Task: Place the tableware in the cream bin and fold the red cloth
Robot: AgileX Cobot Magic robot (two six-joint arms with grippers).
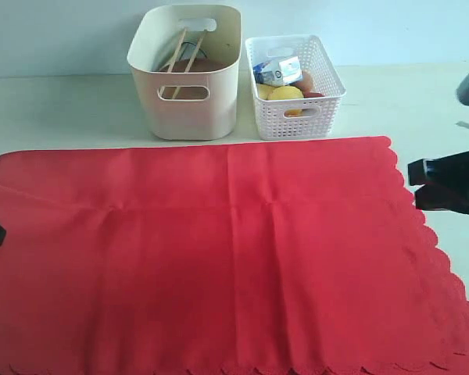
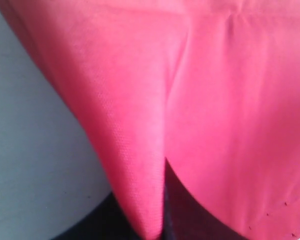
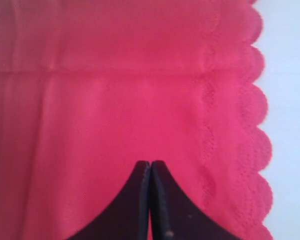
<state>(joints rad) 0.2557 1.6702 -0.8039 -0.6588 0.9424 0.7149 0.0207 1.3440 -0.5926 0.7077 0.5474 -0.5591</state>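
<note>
Your left claw [image 2: 163,200] pinches a fold of the red cloth [image 1: 234,250] at the desk's [image 1: 62,109] left edge; your right claw [image 3: 150,167] sits pressed together over it.

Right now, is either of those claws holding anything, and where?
The left gripper pinches the red cloth at its left edge. The right gripper is shut over the cloth, with nothing visibly caught in it.

Table [image 1: 62,101]: red cloth [image 1: 219,250], cream bin [image 1: 189,109], basket [image 1: 297,117]
</note>
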